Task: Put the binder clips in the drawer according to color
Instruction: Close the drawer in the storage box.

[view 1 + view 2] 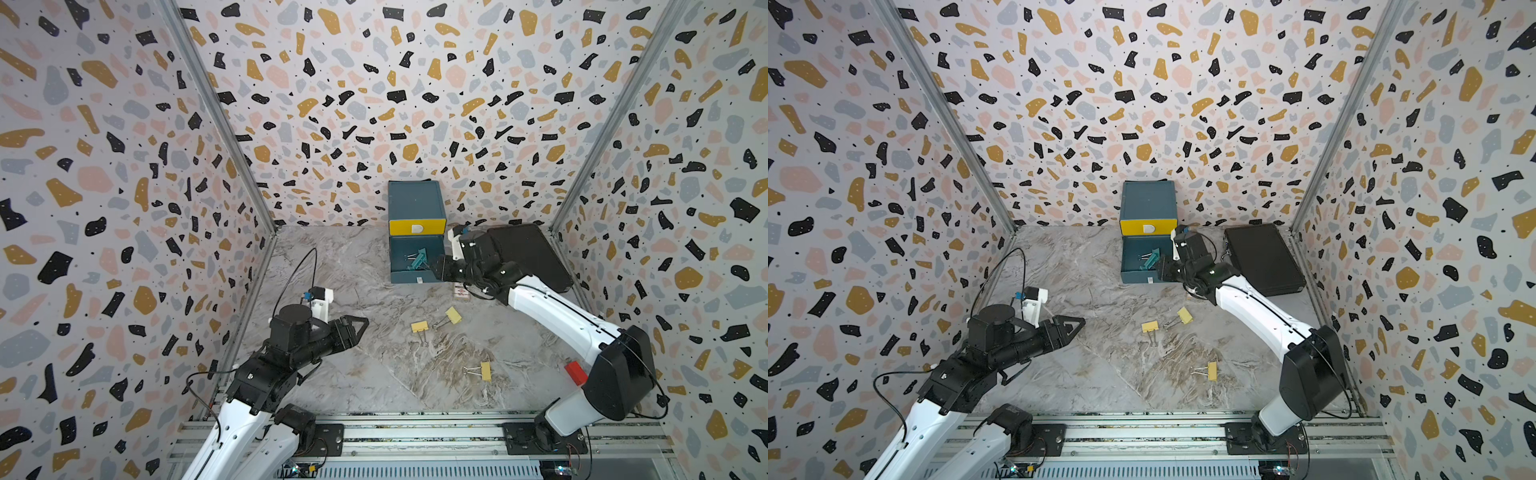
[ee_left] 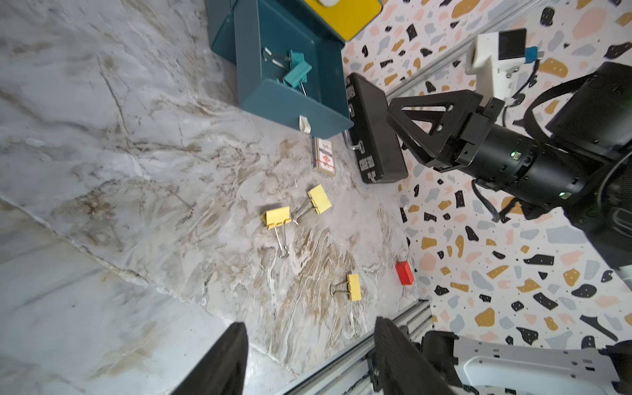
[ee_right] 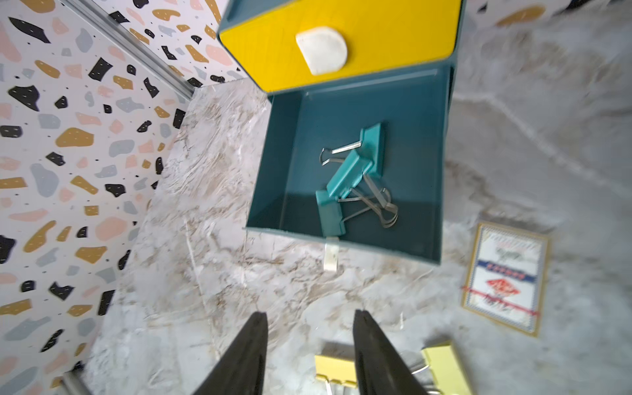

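Observation:
The drawer chest (image 1: 415, 203) stands at the back wall, its yellow top drawer (image 3: 376, 41) closed. The teal drawer (image 3: 410, 154) below is pulled out and holds three teal binder clips (image 3: 349, 174) (image 1: 417, 261). Three yellow binder clips lie on the table: two close together (image 1: 419, 327) (image 1: 453, 315), one nearer the front (image 1: 485, 370). My right gripper (image 3: 311, 313) hovers open and empty just in front of the open drawer's right corner (image 1: 436, 270). Over the table's left side, my left gripper (image 2: 310, 323) (image 1: 357, 326) is open and holds nothing.
A flat black briefcase (image 1: 1262, 257) lies at the back right, partly under my right arm. A printed card packet (image 3: 506, 277) lies beside the open drawer. A red block (image 2: 405, 273) sits by the right wall. Aluminium rails (image 1: 415, 432) run along the front edge.

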`<move>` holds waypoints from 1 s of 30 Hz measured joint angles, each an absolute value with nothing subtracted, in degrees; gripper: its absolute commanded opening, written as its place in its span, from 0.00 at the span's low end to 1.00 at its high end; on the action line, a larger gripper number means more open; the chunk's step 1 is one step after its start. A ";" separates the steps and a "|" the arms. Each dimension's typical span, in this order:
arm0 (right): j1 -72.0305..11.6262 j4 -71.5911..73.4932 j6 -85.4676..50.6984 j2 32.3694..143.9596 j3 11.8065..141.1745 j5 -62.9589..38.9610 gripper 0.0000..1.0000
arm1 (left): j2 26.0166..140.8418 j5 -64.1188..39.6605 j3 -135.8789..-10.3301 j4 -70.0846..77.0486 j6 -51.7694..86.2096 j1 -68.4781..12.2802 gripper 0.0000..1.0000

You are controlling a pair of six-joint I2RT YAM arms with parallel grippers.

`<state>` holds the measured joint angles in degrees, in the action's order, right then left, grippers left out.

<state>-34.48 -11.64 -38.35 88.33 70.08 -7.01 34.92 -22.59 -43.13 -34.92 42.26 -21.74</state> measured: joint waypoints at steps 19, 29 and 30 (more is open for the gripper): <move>-34.63 20.49 -65.19 101.54 56.64 -11.14 0.41 | 32.84 -25.78 -41.25 -39.35 39.90 -21.74 0.62; -34.63 23.62 -69.87 104.38 59.09 -8.03 0.12 | 32.77 -26.06 -41.23 -39.33 40.12 -21.74 0.62; -34.65 23.79 -70.24 104.75 59.53 -7.77 0.11 | 32.77 -26.06 -41.21 -39.33 40.12 -21.74 0.62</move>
